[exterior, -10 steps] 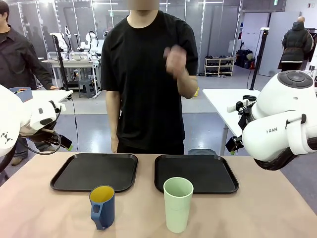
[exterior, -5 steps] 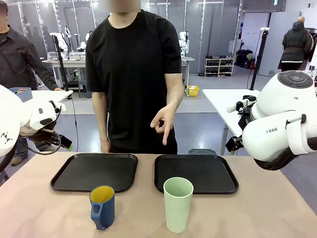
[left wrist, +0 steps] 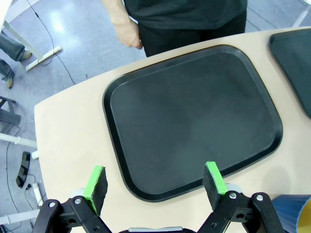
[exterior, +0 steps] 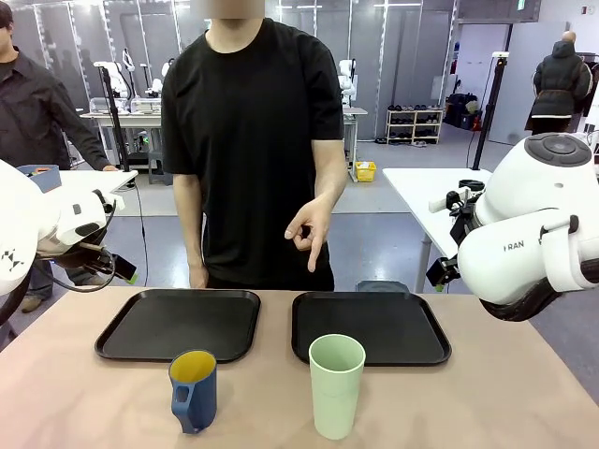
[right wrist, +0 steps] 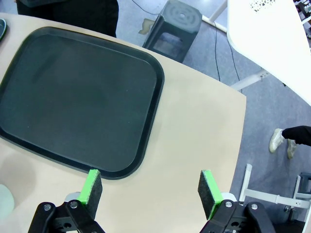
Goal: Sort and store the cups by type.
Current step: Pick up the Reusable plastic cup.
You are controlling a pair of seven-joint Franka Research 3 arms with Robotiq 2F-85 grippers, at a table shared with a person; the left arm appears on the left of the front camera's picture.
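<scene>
I am holding my left end effector [left wrist: 154, 167] released, its green pads spread wide and gripping nothing, above the near rim of the black rectangular plastic tray on my left [left wrist: 194, 121], which is lying on the beige counter [exterior: 75, 402]. My right end effector [right wrist: 149, 172] is hanging released as well, jaws wide and empty, over the near right corner of the second black rectangular plastic tray [right wrist: 73, 92]; one pad is sitting over the rim and the other over bare counter. The shorter dark blue mug with a handle and a yellow inside [exterior: 194, 390] is standing upright on the counter just in front of the left tray, handle turned toward me (a sliver of it is also peeking into the bottom right corner of my left wrist view). The tall pale mint-green handleless plastic tumbler [exterior: 336, 385] is standing upright in front of the right tray, apart from the mug and not touching it. Both cups are resting on the counter and neither is sitting in a tray. Across from me a person in a black T-shirt [exterior: 253, 140] is standing at the far side, holding one hand [exterior: 307, 229] in front of the body with a finger pointing down on the right tray's side, while the other hand [exterior: 197, 275] is hanging near the far edge of the left tray.
</scene>
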